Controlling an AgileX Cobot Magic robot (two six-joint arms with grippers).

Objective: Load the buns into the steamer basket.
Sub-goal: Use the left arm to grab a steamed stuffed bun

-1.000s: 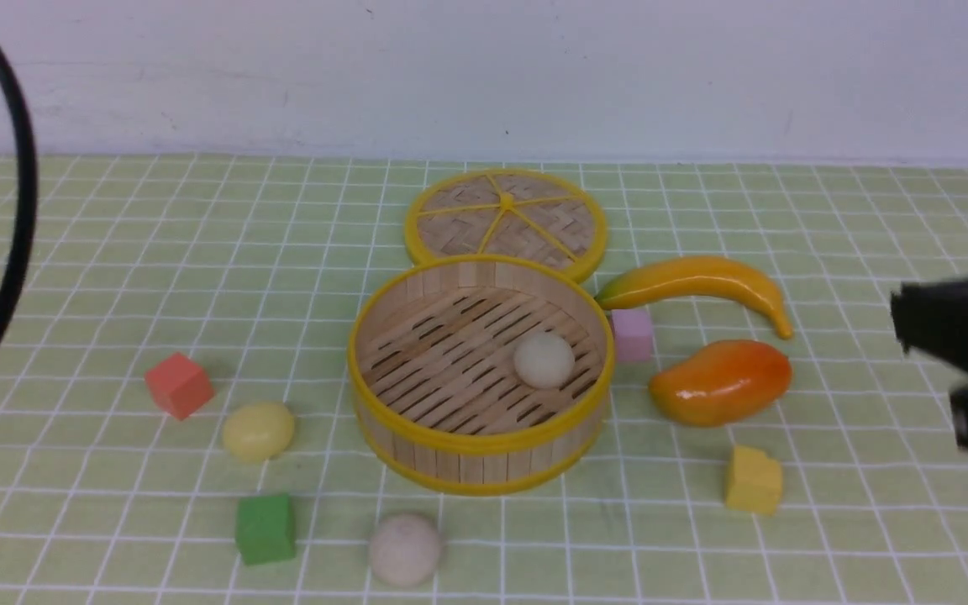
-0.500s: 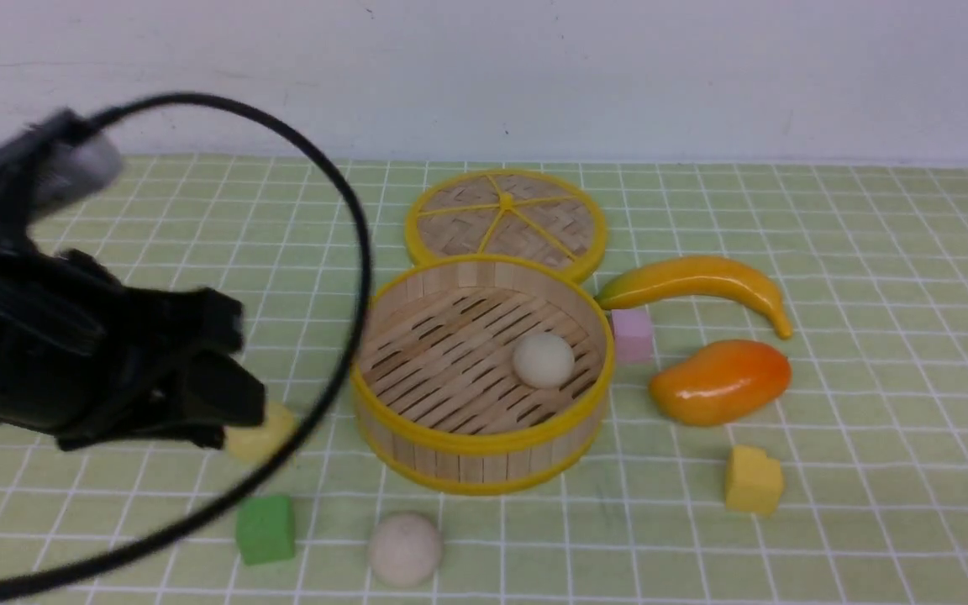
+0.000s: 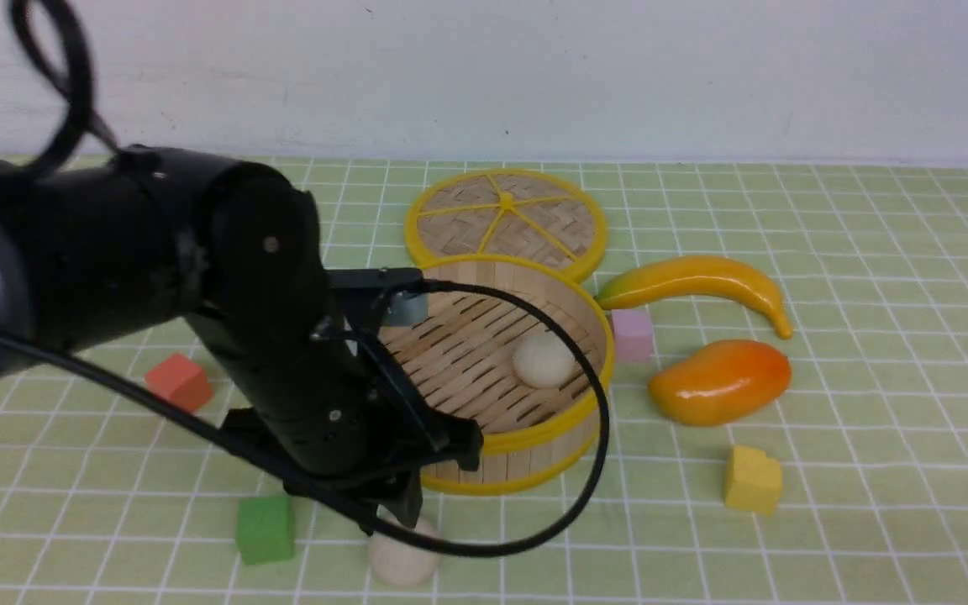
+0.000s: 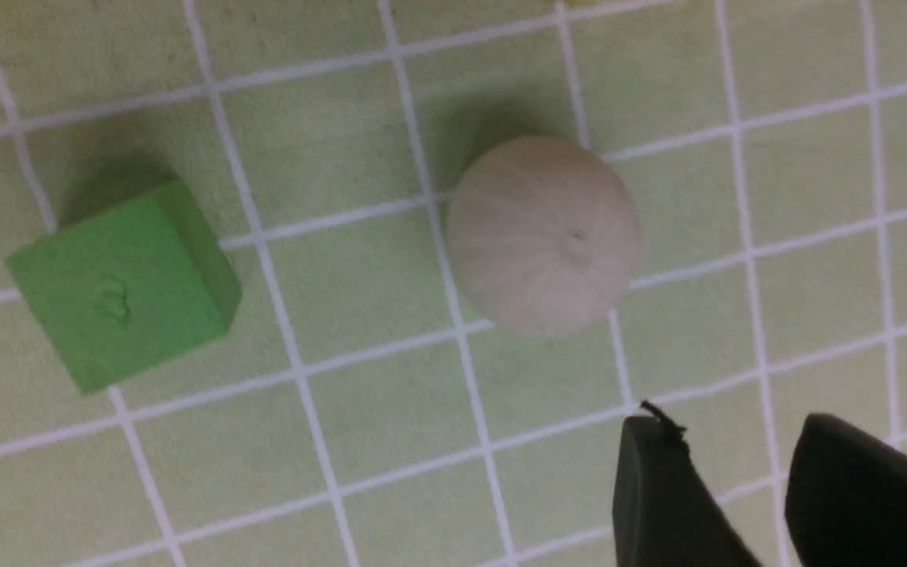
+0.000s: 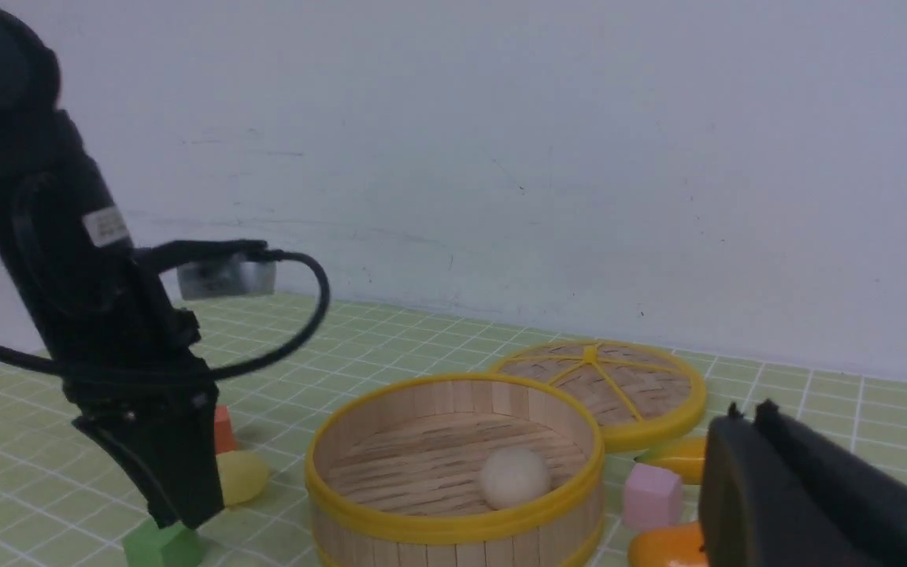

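Observation:
The steamer basket (image 3: 544, 430) stands mid-table with one off-white bun (image 3: 544, 360) on its slatted floor. A second off-white bun (image 3: 402, 561) lies on the cloth in front of the basket. My left gripper (image 3: 401, 514) hangs just above it. In the left wrist view this bun (image 4: 544, 235) sits beyond the left gripper (image 4: 733, 425), which is open with only cloth between the fingers. A pale yellow bun (image 5: 242, 476) shows behind the left arm in the right wrist view; the arm hides it in the front view. My right gripper (image 5: 745, 413) is shut and empty, to the basket's right.
A green cube (image 3: 265, 528) sits left of the near bun, and a red cube (image 3: 179, 383) further left. The woven lid (image 3: 507, 220) lies behind the basket. A banana (image 3: 697, 284), pink cube (image 3: 632, 334), mango (image 3: 720, 381) and yellow cube (image 3: 752, 480) lie to the right.
My left arm has swung in from the left and come down over the near off-white bun. The right gripper has left the front view. No bun has moved.

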